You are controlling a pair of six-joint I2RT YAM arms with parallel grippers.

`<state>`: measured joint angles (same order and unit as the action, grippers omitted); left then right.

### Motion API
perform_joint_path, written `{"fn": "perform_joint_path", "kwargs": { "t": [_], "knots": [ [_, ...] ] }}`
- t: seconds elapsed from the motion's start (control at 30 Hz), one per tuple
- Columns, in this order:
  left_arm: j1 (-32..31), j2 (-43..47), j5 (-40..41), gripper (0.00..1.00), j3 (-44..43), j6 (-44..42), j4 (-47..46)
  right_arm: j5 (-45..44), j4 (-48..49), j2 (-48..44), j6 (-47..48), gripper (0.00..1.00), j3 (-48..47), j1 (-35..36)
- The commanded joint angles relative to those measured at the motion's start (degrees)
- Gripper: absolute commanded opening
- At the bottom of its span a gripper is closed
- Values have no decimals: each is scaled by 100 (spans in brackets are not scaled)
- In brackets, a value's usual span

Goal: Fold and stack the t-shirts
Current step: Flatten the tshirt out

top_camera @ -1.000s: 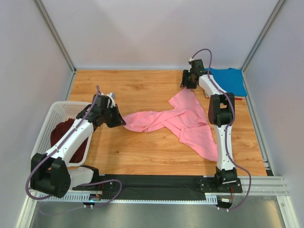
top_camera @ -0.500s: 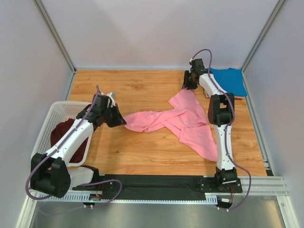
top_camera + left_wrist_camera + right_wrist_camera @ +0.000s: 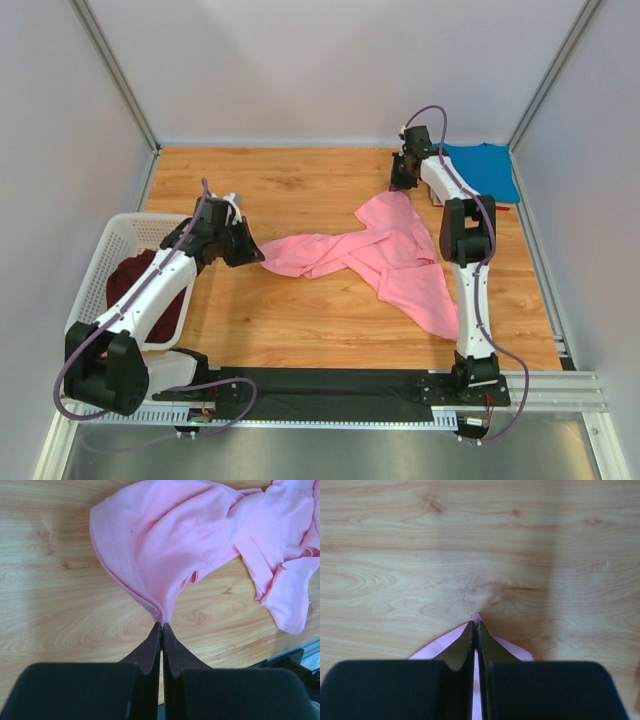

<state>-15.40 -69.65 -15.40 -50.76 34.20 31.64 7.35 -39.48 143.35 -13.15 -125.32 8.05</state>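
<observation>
- The pink t-shirt (image 3: 385, 255) was seen crumpled across the middle of the wooden table (image 3: 300, 190). It was drawn into a long tail towards the left and a narrow point towards the far side, and its broadest part was spread towards the near right.
- The blue t-shirt (image 3: 485, 168) was laid flat in the far right corner. The dark maroon t-shirt (image 3: 135, 285) was bundled inside the white basket (image 3: 95, 265) at the left edge of the table.
- The left arm was reached from its base up over the basket, and its wrist was held well above the table at the left tip of the pink t-shirt.
- The right arm was stretched far across the table, alongside the pink cloth. Its wrist was bent down at the shirt's far point, just beside the blue t-shirt.
- The left gripper (image 3: 161, 626) was pressed closed, and a thin fold of the pink hem was pinched between its fingertips.
- The right gripper (image 3: 475, 625) was likewise clamped together on a small pink corner. A sliver of cloth was shown just past the fingertips, and more pink was spread on either side beneath them.
</observation>
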Motion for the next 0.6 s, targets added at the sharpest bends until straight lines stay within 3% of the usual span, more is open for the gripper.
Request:
{"fn": "perform_joint_path", "kwargs": {
  "t": [0.0,0.2,0.33,0.57],
  "knots": [
    [-16,-5,-104,0,-250,104,-184,-128,-174,-465,190,0,148,-6],
    [-7,-31,563,0,-1250,-18,464,-1092,-533,-1650,111,0,104,3],
    [2,4,1283,0,-2347,-27,1001,-1719,-622,-3080,216,0,507,-6],
    [90,399,1390,0,-3141,307,1301,-2695,-596,-5499,190,0,1185,-6]
  ]
}}
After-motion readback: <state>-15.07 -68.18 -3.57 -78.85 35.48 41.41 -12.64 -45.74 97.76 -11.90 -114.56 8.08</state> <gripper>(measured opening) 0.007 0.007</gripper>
